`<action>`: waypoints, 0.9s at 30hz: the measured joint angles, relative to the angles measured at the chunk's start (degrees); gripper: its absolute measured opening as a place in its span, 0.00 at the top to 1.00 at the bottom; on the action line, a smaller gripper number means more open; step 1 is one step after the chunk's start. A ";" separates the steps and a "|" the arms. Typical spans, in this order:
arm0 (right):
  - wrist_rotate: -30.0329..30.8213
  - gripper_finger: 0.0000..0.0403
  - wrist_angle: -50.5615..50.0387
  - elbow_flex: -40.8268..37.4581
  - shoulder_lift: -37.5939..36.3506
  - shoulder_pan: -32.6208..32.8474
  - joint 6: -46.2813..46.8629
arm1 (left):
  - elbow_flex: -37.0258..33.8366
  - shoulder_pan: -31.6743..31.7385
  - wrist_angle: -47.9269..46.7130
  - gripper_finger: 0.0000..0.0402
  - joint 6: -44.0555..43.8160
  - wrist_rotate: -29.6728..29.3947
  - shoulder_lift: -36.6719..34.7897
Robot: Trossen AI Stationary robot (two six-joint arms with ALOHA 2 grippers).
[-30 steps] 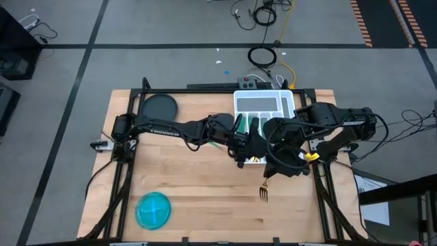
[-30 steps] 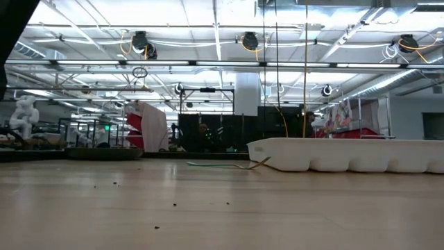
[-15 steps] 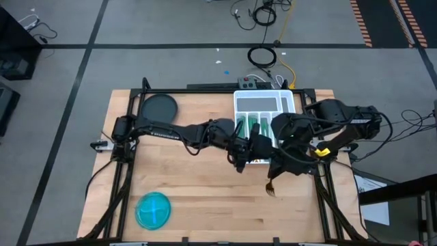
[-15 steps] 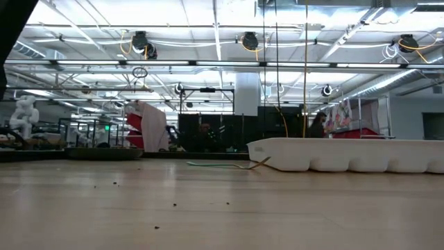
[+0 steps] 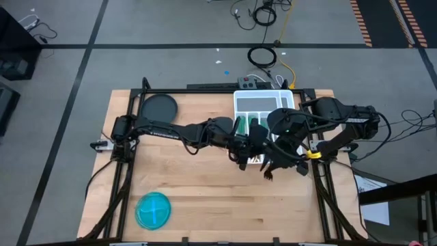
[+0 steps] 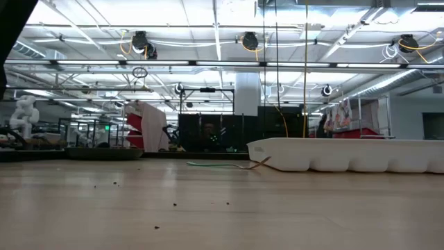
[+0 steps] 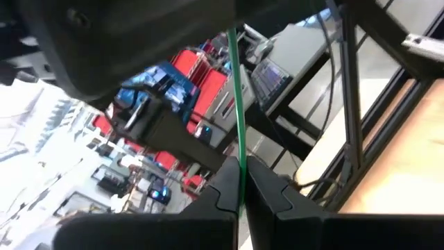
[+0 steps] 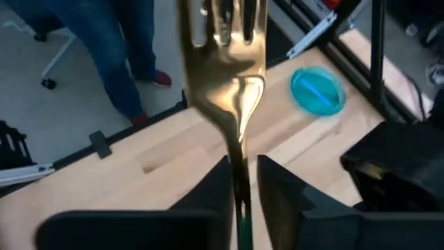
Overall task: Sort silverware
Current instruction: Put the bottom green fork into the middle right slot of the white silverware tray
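Observation:
A fork with a gold head [image 8: 225, 48] and a slim teal-green handle [image 7: 238, 83] hangs in the air in front of the white tray [image 5: 243, 99]. My left gripper [image 7: 241, 182], reaching in from the table's left, is shut on that handle. My right gripper [image 8: 243, 182] stands open with one finger on either side of the fork's neck; whether a finger still touches it I cannot tell. From above, the fork's head [image 5: 268, 175] shows just below both grippers. More green-handled silverware [image 5: 254, 124] lies in the tray. Another piece [image 6: 225, 165] lies on the table, its gold end leaning on the tray wall. My left gripper pinches the fork's green handle [image 7: 240, 149] between its two fingers, which lie level, come from the table's left and cross the handle. The fork is lifted clear of the table.
A round blue bowl [image 5: 153, 209] sits near the front left corner. A dark round dish [image 5: 158, 106] lies at the back left. The tray's long wall [image 6: 347, 154] stands at the back right. Bare wood stretches along the front of the table.
The fork's gold head has swung from nearer the table's front edge back toward the tray and now lies close under the two grippers. My right wrist has rolled with it. The left arm has stayed where it was.

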 joint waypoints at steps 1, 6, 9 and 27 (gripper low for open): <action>0.05 0.83 -0.45 -0.03 0.00 0.00 0.10 | 0.01 0.02 -0.15 0.98 0.01 -0.57 0.00; -0.28 0.72 -0.57 -0.04 -0.09 0.02 1.05 | 0.01 0.40 -0.50 0.98 0.36 -1.31 0.00; -0.28 0.68 -0.93 -0.04 -0.38 0.00 1.85 | 0.01 0.86 -0.96 0.98 0.71 -2.38 0.00; 8.39 0.58 5.03 -0.04 -9.25 0.00 7.25 | 0.05 6.27 -4.46 0.98 4.31 -6.94 0.78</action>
